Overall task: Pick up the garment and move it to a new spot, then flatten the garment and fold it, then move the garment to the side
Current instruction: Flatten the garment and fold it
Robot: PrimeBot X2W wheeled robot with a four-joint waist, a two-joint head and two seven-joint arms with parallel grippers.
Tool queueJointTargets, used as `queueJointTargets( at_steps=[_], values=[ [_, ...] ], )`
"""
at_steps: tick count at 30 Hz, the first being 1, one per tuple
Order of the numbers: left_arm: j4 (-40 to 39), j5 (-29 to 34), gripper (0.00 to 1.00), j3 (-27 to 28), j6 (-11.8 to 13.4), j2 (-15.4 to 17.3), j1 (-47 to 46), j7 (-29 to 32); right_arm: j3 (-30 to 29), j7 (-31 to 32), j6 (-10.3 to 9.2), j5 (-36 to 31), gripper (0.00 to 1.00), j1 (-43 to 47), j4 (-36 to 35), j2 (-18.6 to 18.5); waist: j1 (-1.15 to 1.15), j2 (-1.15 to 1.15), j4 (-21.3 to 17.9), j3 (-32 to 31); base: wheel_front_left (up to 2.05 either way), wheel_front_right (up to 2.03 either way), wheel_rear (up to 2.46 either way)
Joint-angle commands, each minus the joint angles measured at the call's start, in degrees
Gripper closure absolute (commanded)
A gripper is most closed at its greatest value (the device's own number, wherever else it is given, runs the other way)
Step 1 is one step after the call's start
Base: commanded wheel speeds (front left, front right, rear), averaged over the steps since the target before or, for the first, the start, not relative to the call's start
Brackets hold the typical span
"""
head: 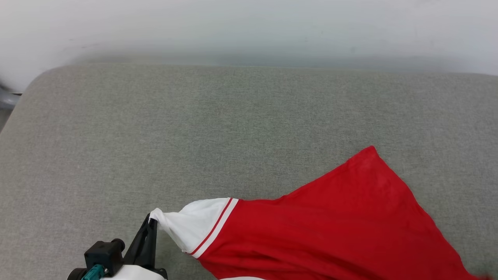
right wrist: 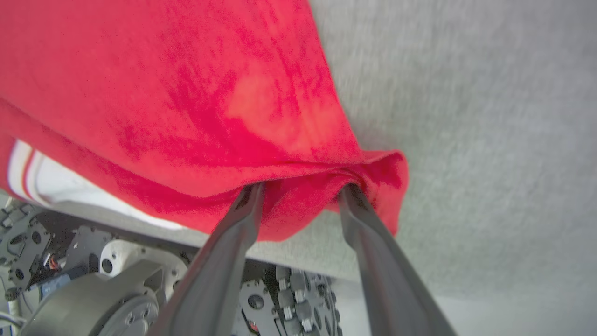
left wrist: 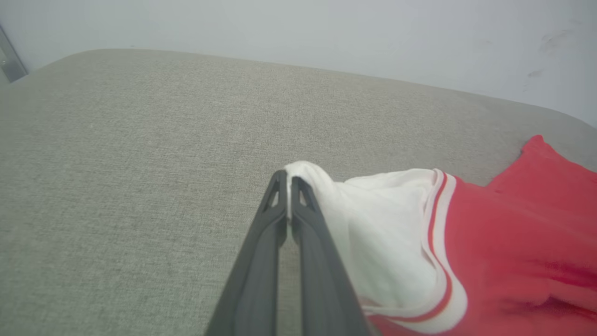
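Note:
The garment [head: 330, 229] lies on the grey cushion [head: 194, 128] at the lower right, red body spread out and one white sleeve [head: 190, 225] stretched to the left. My left gripper [head: 151, 221] is shut on the tip of that sleeve; in the left wrist view the fingertips [left wrist: 289, 175] pinch the white cloth [left wrist: 382, 242]. In the right wrist view my right gripper [right wrist: 303, 186] stands open, its two fingers wide apart. A red corner of the garment [right wrist: 186, 93] drapes over and between their tips, hiding them. The chest print is hidden.
The grey cushion runs far to the left and back, up to a pale wall [head: 249, 27]. Its front edge [right wrist: 298, 259] hangs over my own base [right wrist: 116, 289] in the right wrist view. A grey metal part [head: 7, 99] sits at the far left.

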Motion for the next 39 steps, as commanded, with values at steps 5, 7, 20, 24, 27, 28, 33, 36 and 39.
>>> queueJointTargets(
  at_steps=[5, 7, 20, 24, 27, 28, 33, 36, 39],
  values=[
    [-0.6, 0.2, 1.0, -0.3, 0.4, 0.0, -0.9, -0.3, -5.5, -5.5, -0.1, -1.1, 0.0, -4.3, -5.5, 0.8, 0.0, 0.0, 0.9, 0.1, 0.0, 0.0, 0.0],
    [-0.8, 0.3, 1.0, -0.7, 0.3, -0.1, -1.1, -0.2, -7.1, -6.8, -0.09, -1.6, 0.0, -6.1, -8.2, 0.7, 0.0, 0.0, 1.5, 0.3, 0.0, 0.0, 0.0],
    [-2.0, 1.1, 1.0, -3.1, -0.3, -1.0, -5.0, -0.6, -0.4, 0.8, -0.08, -4.5, 0.0, -27.8, -16.3, -5.8, 0.0, 0.0, 6.0, 5.4, 0.0, 0.0, 0.0],
    [-1.7, 1.4, 1.0, -3.9, -0.4, -1.5, -6.5, -1.0, 7.0, 6.8, -0.09, -4.1, 0.0, -34.9, -13.0, -7.9, 0.0, 0.0, 7.4, 7.1, 0.0, 0.0, 0.0],
    [-1.6, 1.5, 1.0, -4.4, -0.6, -2.0, -7.4, -1.2, 12.5, 11.7, -0.09, -3.0, 0.0, -39.5, -9.5, -9.0, 0.0, 0.0, 8.3, 8.1, 0.0, 0.0, 0.0],
    [-1.6, 1.6, 1.0, -4.5, -0.6, -2.1, -7.7, -1.3, 14.0, 13.2, -0.09, -2.8, 0.0, -41.0, -8.0, -9.0, 0.0, 0.0, 8.5, 8.4, 0.0, 0.0, 0.0],
    [-1.4, 1.9, 1.0, -5.3, -0.7, -2.8, -8.9, -1.8, 20.0, 18.2, -0.09, -3.0, 0.0, -47.5, 0.2, -7.9, 0.0, 0.0, 9.4, 10.1, 0.0, 0.0, 0.0],
    [-1.2, 2.0, 1.0, -6.0, -0.9, -3.1, -9.8, -1.9, 22.9, 18.8, -0.09, -3.6, 0.0, -50.1, 4.9, -6.9, 0.0, 0.0, 10.0, 11.1, 0.0, 0.0, 0.0],
    [-0.9, 2.3, 1.0, -6.5, -1.2, -3.5, -10.7, -2.1, 25.9, 18.1, -0.09, -4.1, 0.0, -51.6, 9.1, -6.4, 0.0, 0.0, 10.5, 12.1, 0.0, 0.0, 0.0]
  ],
)
